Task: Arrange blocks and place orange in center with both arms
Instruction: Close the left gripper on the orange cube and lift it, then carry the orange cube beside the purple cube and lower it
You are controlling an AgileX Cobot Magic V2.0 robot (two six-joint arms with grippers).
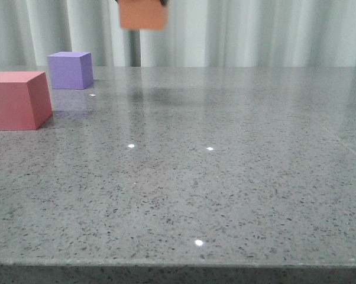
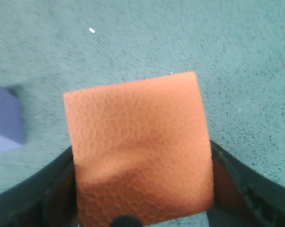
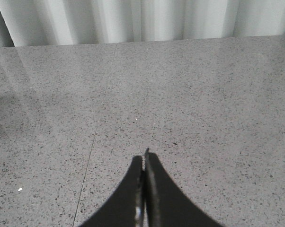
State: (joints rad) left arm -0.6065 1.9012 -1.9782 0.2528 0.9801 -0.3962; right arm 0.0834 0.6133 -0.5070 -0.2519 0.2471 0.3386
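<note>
We've got the orange cube up in the air at 12 o'clock, top cut off by the frame, clamped in our left gripper. Our right gripper has its fingers pressed together, holding nothing, over bare table. Red cube and purple cube sit at 10 o'clock, near each other but apart.

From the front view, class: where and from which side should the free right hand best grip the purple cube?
Grip the purple cube across its two upright side faces, coming down from above. It sits flat with its top bare. The pinkish-red cube stands just in front and to its left, so a low approach from there looks blocked.
</note>
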